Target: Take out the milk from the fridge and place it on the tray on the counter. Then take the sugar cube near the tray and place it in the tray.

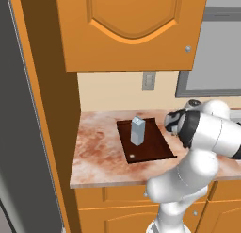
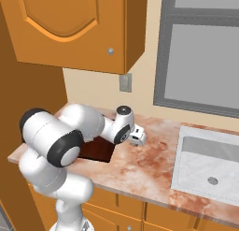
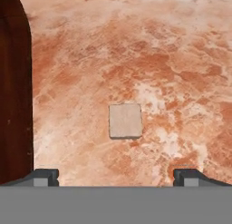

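From the left base view, the milk [image 1: 137, 131] stands upright on the tray [image 1: 153, 149], which lies on the counter [image 1: 99, 156] near its left end; my own arm covers the stone to the tray's right. From the right base view, my gripper [image 2: 138, 138] hangs over the counter [image 2: 144, 169] just past the tray's [image 2: 95, 151] edge, between tray and sink [image 2: 207, 167]; the carton is hidden behind my arm here. In the hand view, my fingers [image 3: 43, 177] are spread wide and hold nothing, the sugar cube [image 3: 125, 121] lying on bare stone between them, near the tray [image 3: 16, 96].
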You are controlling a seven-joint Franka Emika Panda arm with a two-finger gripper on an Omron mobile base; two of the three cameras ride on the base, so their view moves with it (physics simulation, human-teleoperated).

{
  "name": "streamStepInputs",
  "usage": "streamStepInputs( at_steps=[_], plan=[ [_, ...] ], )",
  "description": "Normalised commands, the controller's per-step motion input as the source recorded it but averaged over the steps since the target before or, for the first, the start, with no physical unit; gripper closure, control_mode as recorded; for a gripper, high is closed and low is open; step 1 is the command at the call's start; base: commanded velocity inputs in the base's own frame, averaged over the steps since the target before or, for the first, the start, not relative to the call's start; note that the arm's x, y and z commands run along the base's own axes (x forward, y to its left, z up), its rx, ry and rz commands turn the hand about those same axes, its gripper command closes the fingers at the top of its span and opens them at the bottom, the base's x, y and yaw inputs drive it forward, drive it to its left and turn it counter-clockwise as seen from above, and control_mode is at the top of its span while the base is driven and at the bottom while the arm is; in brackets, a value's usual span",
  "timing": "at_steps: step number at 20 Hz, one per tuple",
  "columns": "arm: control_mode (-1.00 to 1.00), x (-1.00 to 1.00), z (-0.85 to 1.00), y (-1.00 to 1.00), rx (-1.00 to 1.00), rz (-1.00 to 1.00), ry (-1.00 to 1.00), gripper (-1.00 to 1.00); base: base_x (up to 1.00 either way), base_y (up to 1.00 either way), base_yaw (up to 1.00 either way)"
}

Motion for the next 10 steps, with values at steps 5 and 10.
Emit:
streamStepInputs(
  at_steps=[5,10],
  plan=[
    [-1.00,0.19,-0.09,-0.08,0.00,0.00,0.00,-1.00,0.00,0.00,0.00],
    [-1.00,0.14,-0.12,-0.12,0.00,0.00,0.00,-1.00,0.00,0.00,0.00]
  ],
)
